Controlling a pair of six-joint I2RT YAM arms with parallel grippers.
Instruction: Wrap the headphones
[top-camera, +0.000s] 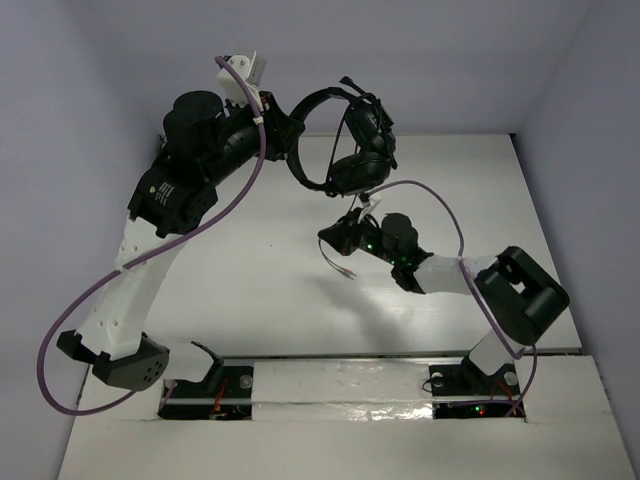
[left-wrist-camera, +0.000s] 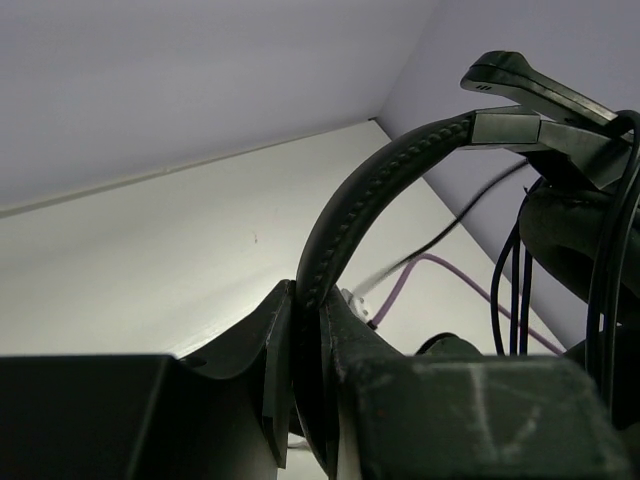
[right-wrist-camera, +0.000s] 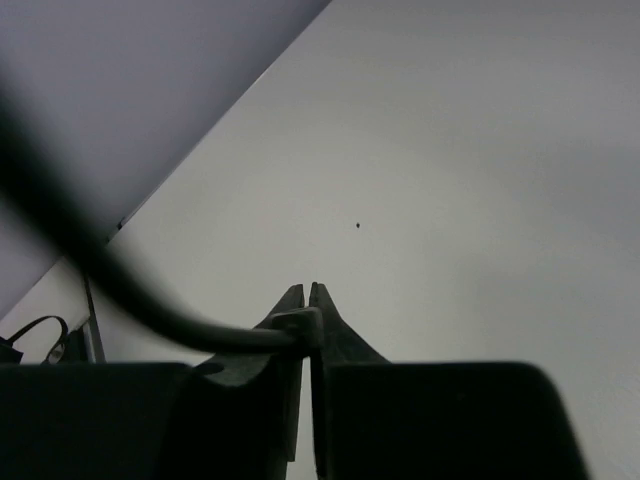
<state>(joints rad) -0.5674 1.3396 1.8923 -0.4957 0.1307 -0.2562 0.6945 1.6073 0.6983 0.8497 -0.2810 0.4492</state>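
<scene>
The black headphones (top-camera: 350, 140) hang in the air above the far part of the table. My left gripper (top-camera: 298, 140) is shut on the thin arched headband (left-wrist-camera: 385, 175); the left wrist view shows the band clamped between the jaws (left-wrist-camera: 312, 300). The two earcups (top-camera: 362, 170) hang together at the right, with dark cable loops (left-wrist-camera: 515, 290) beside them. My right gripper (top-camera: 335, 238) sits just below the earcups, shut on the thin dark cable (right-wrist-camera: 200, 335), which runs out to the left of its jaws (right-wrist-camera: 305, 292). The cable's free end with the reddish plug (top-camera: 347, 272) dangles below the gripper.
Thick purple robot cables (top-camera: 240, 195) (top-camera: 445, 210) loop beside the left arm and over the right arm. The white table (top-camera: 260, 290) is walled at the back and both sides. The arm bases stand at the near edge (top-camera: 330, 385).
</scene>
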